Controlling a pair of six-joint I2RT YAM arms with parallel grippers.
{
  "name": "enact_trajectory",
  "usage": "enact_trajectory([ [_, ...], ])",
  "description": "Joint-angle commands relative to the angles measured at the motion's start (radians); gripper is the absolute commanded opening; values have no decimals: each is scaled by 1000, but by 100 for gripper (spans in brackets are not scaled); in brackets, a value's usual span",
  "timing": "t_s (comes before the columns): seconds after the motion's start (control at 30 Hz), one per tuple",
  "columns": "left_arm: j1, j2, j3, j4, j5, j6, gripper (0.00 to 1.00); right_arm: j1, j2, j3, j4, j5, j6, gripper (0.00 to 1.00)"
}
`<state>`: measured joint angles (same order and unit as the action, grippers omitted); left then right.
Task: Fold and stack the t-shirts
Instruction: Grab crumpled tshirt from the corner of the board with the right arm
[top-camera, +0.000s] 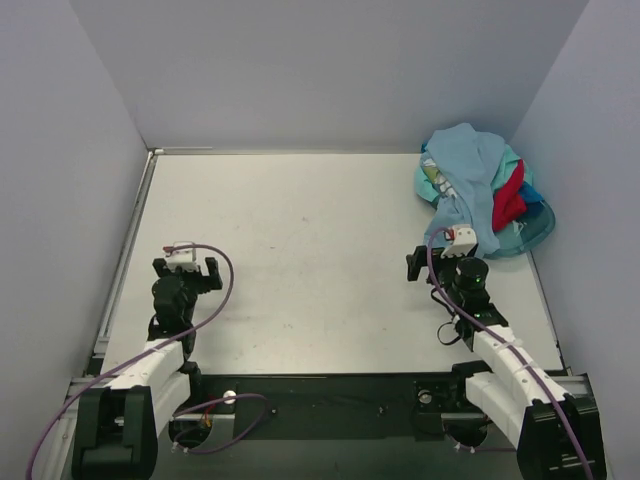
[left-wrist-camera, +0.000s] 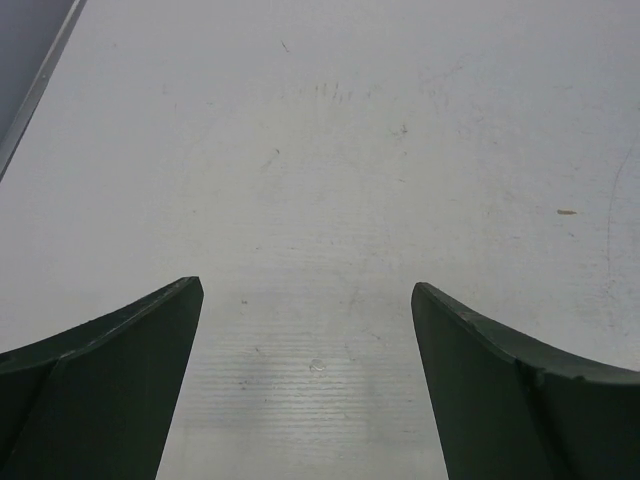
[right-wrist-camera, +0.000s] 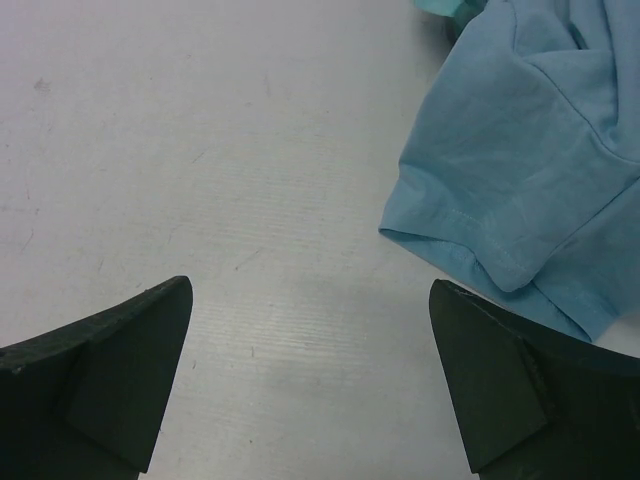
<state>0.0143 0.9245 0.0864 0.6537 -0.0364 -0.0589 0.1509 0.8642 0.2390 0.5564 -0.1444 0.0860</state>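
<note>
The t-shirts lie in a crumpled heap (top-camera: 478, 185) at the table's back right corner. A light sky-blue shirt (top-camera: 468, 165) is on top, with mint-green (top-camera: 513, 160), red (top-camera: 510, 203) and deeper blue (top-camera: 531, 192) cloth showing beneath it. My right gripper (top-camera: 440, 260) stands open just in front of the heap, holding nothing. In the right wrist view the sky-blue sleeve (right-wrist-camera: 510, 170) hangs just beyond the right fingertip of that gripper (right-wrist-camera: 310, 290). My left gripper (top-camera: 186, 267) is open over bare table at the left, far from the shirts, and only tabletop shows between its fingers (left-wrist-camera: 307, 290).
A translucent teal tub (top-camera: 538, 230) holds part of the heap against the right wall. Grey walls close in the table (top-camera: 300, 230) on the left, back and right. A metal rail (top-camera: 125, 250) runs along the left edge.
</note>
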Motion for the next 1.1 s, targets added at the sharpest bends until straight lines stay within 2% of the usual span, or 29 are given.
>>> enact_trajectory([
  [0.0,-5,-21,30,41,200,228,97,-11,-33,55,-1,11,31,100],
  [0.07,-5,-61,59,-37,393,322,97,-34,-28,142,-58,16,55,100],
  [0.13,-5,-91,61,-37,516,321,97,-57,-13,230,-116,23,81,100],
  [0.2,-5,-89,99,-15,524,231,97,-83,11,319,-167,22,87,100],
  [0.3,-5,-38,228,-222,390,125,97,-137,61,448,-239,75,161,100],
  [0.37,-5,25,369,-386,302,65,97,-238,134,571,-304,-21,210,100],
  [0.4,-5,49,457,-455,305,21,97,-291,216,686,-397,-68,254,100],
  [0.43,-5,95,513,-561,360,43,97,-316,260,745,-459,-82,271,100],
  [0.47,-5,115,591,-615,394,48,97,-345,366,876,-552,-92,284,100],
  [0.5,-39,152,620,-703,401,21,97,-352,416,940,-634,-89,282,97],
  [0.6,-59,209,733,-799,363,-22,95,-358,670,1251,-855,-41,262,88],
  [0.63,-71,235,765,-834,346,-30,92,-356,723,1302,-889,-12,258,84],
  [0.67,-83,250,774,-853,327,-25,91,-352,798,1392,-947,3,238,84],
  [0.77,-126,274,794,-850,314,7,87,-344,961,1528,-1007,22,199,82],
  [0.87,-132,290,799,-844,320,7,85,-321,1068,1602,-1095,15,149,77],
  [0.9,-131,290,796,-841,320,8,85,-307,1105,1612,-1110,58,141,75],
  [0.97,-128,290,790,-835,314,20,85,-283,1139,1613,-1135,95,120,67],
  [1.07,-120,298,788,-830,317,45,85,-261,1154,1606,-1158,141,98,48],
])
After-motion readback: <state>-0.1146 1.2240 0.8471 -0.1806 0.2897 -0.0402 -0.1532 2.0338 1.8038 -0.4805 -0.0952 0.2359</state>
